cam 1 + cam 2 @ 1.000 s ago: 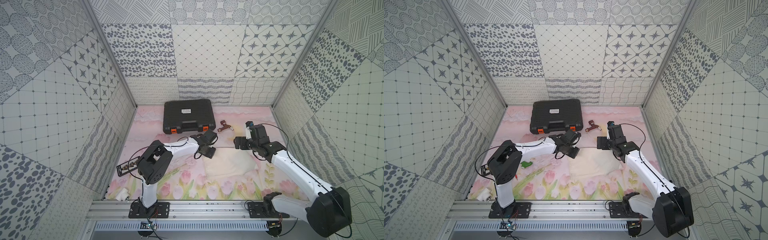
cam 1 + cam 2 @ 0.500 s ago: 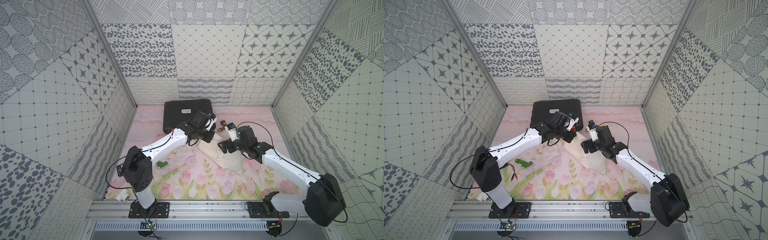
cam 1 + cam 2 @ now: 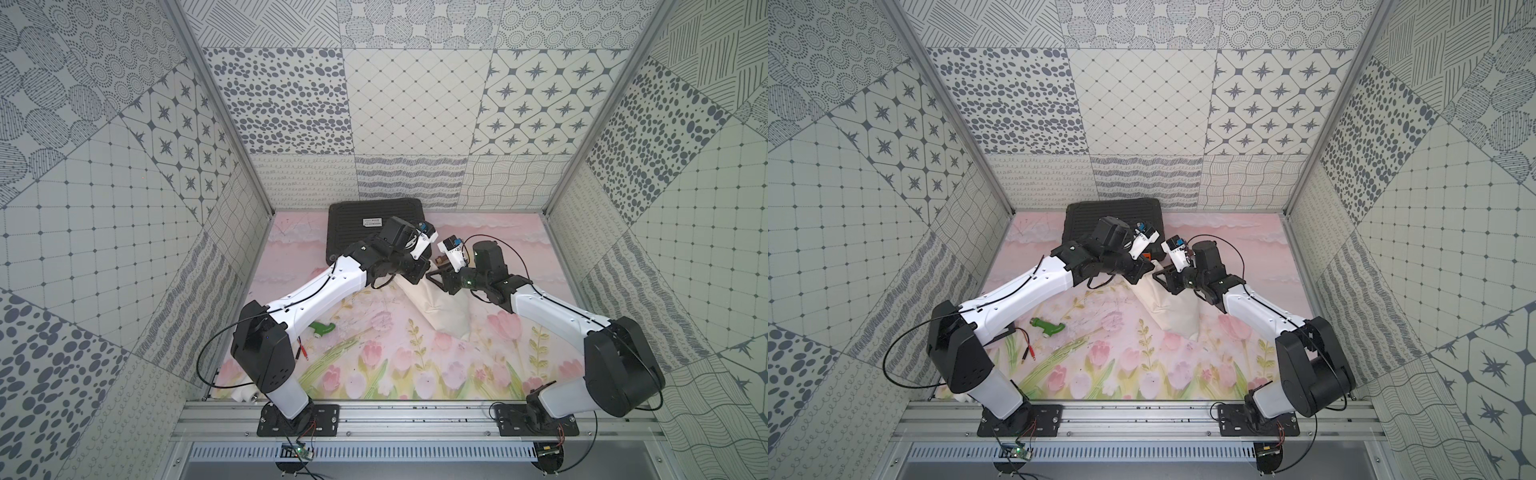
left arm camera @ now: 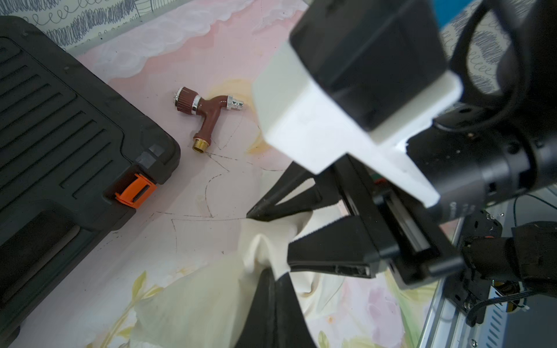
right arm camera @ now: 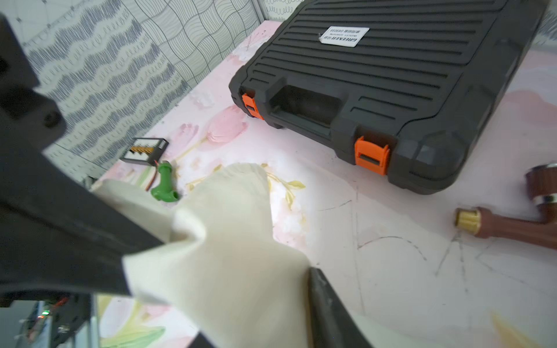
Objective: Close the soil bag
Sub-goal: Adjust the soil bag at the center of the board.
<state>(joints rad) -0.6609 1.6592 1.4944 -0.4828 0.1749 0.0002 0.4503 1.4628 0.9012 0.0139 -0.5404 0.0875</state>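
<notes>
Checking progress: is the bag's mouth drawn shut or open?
Gathered; whether fully shut, cannot tell. The bag is bunched at its top into a neck pinched by the left gripper and right gripper, hiding the mouth.

We're boxed in by walls (image 3: 407,104) of grey-on-white patchwork panels, with dots, stars, lattice and wavy lines, and bare metal corner posts (image 3: 216,108) frame them. Down below there's a pink floor mat (image 3: 374,361) painted with tulips and clouds, evenly lit. A slotted aluminium rail (image 3: 415,419) runs along the near edge.
</notes>
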